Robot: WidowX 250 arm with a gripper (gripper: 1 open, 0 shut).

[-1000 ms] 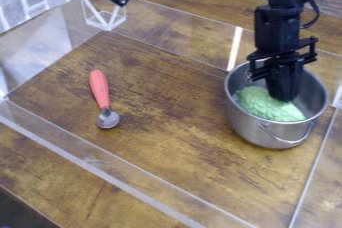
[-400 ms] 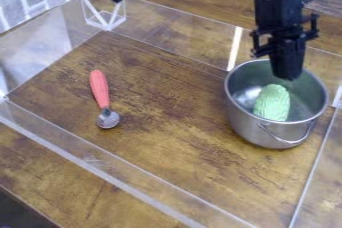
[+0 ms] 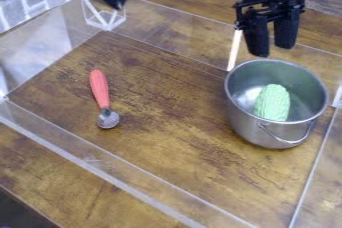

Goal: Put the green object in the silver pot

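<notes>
1. Lying inside the silver pot point(image 3: 277, 103) at the right of the frame, the green object point(image 3: 273, 102) is resting on the pot's floor, so the placing looks done.
2. The green object's long axis is running roughly up and down the frame, tilted slightly, with its pointed ends toward the pot's far and near walls.
3. The claw point(image 3: 267, 35) is hanging in the upper right of the frame, above the pot's far rim, pointing steeply down.
4. Its two fingers are standing apart with a clear gap between them, and they are gripping nothing.
5. The green object is sitting below the claw in the frame, apart from it, with no contact.
6. Any coming move is, by my judgement, turning on clearing the pot rather than reaching again.
7. The red-handled spoon point(image 3: 100, 96) is lying on the wooden surface point(image 3: 174, 142) at the left, well apart from the pot.
</notes>
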